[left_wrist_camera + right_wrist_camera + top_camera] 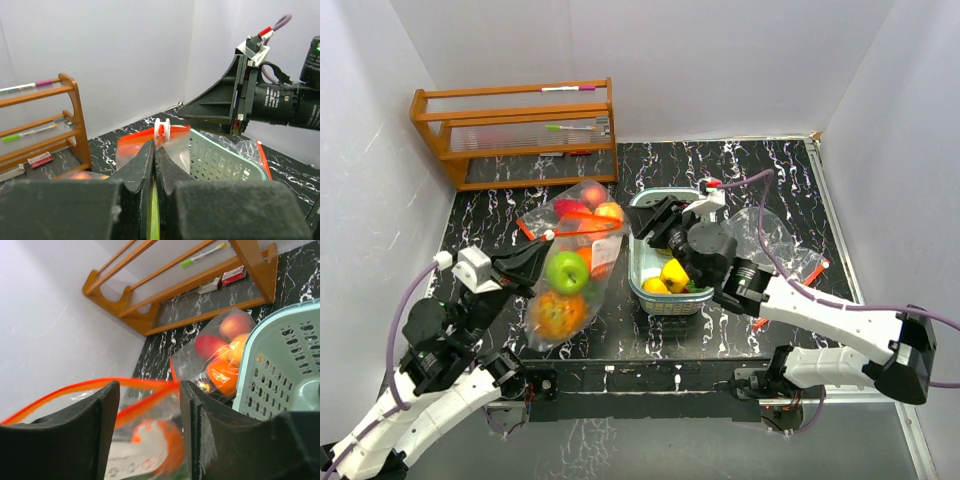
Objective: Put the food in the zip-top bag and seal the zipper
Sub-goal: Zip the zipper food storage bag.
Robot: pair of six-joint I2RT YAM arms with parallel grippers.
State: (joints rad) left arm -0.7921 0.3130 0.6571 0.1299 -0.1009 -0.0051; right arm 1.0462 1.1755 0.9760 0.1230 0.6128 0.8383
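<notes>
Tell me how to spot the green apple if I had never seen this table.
Above the black marbled table, a clear bag of fruit hangs from my left gripper, just left of the teal basket. The apple sits mid-bag, the only green fruit, with red ones behind it and an orange one in front.

Glossy: clear crinkly plastic zip-top bag [582, 205]. Smooth, semi-matt: teal perforated plastic basket [640, 265]. Varnished: brown wood rack [515, 95]. Shiny: black marble-look tabletop [650, 165].
</notes>
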